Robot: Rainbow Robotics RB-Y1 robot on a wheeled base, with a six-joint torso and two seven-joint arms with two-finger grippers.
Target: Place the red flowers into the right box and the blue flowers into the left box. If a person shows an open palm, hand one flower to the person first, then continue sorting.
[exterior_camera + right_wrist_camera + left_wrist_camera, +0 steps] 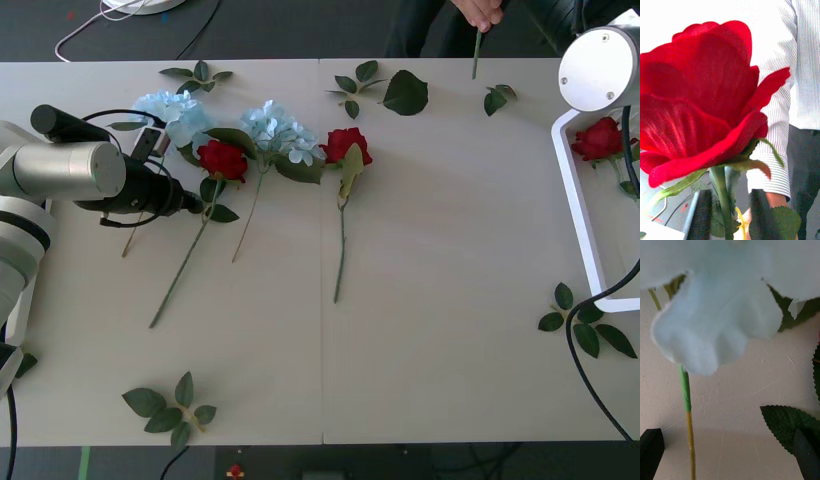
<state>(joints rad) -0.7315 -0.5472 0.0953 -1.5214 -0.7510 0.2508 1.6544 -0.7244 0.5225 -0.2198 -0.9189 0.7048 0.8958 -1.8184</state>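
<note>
I am reaching my left claw over the table toward the far-left blue flower; my fingers are standing open at either side of its yellow-green stem, not touching it, with the pale petals hanging just beyond. A second blue flower is lying beside the first, away from my left arm, and a red rose is lying between the two, its stem slanting toward me. Another rose is lying past the second blue flower, near the table's middle. My right claw is hovering over the right box at the table's right edge; its fingers are set at either side of the stem of a third rose, which is standing upright, over that box, bloom up. At the table's far edge a person's hand is pinching a thin green stem, beside loose leaf sprigs.
</note>
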